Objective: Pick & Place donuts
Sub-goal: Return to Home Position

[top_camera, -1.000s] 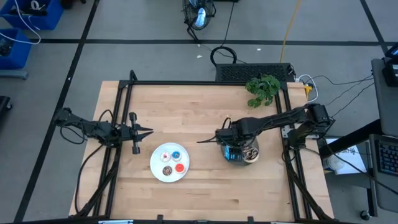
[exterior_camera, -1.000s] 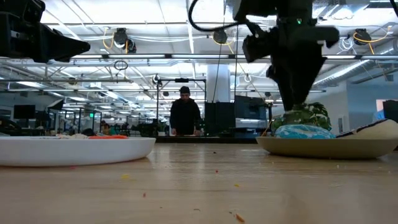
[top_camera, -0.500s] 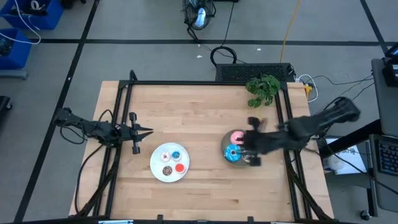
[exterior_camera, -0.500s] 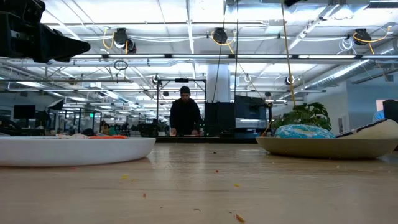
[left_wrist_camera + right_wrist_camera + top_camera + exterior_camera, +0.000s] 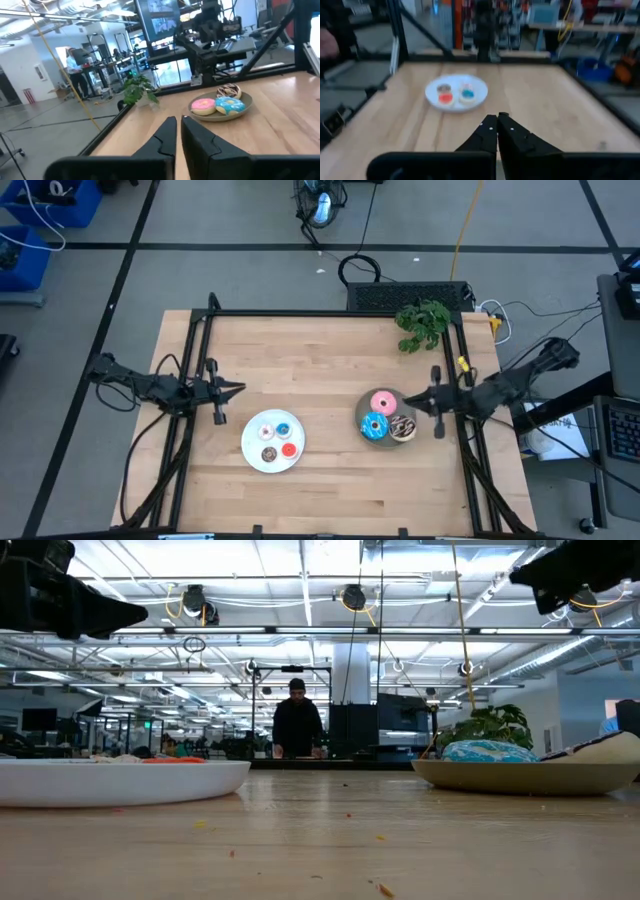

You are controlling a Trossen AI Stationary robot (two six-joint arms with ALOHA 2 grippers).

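Three larger toy ring donuts on the round grey plate; four tiny toy donuts on the round white plate. Two claws, left gripper and right gripper, both clenched empty.

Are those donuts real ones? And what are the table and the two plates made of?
The donuts are likely toys, plastic or rubber: their colours are flat and very bright. The table looks like pale wood, with plank lines and grain. The white plate is smooth, the grey plate duller; plastic or ceramic, I cannot tell.
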